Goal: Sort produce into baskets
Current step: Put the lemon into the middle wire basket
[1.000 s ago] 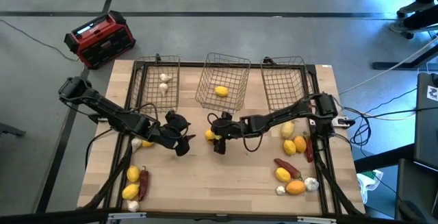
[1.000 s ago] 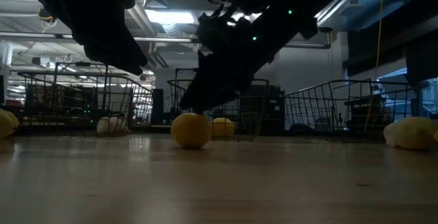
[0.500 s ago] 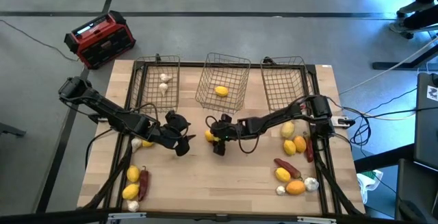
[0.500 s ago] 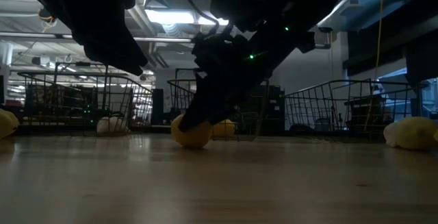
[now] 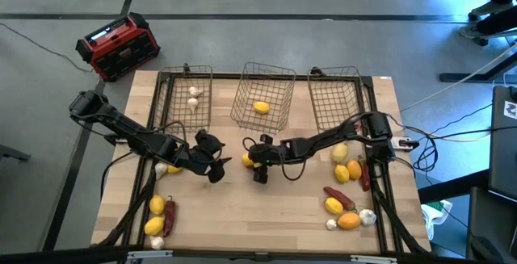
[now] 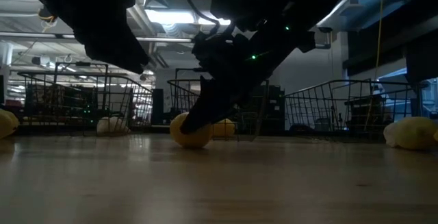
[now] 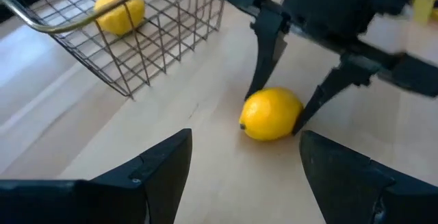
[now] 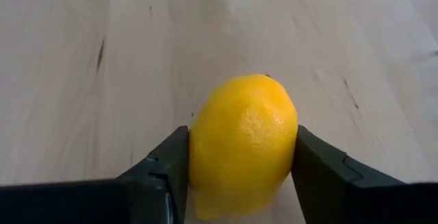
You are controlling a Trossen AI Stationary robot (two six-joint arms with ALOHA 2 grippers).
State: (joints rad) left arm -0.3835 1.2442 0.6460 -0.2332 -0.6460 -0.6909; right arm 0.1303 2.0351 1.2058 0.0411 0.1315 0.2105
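Since the earlier frame the right pincer (image 8: 241,183) has come down and closed on a lemon (image 8: 243,144) resting on the worktop (image 5: 266,207), just before the middle basket (image 5: 264,94). The left pincer (image 5: 212,161), beside it, stays open.

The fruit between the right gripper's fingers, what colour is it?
Yellow: a lemon, clearest in the right wrist view.

high: bright, even | low: dim, backlit | wrists: soft
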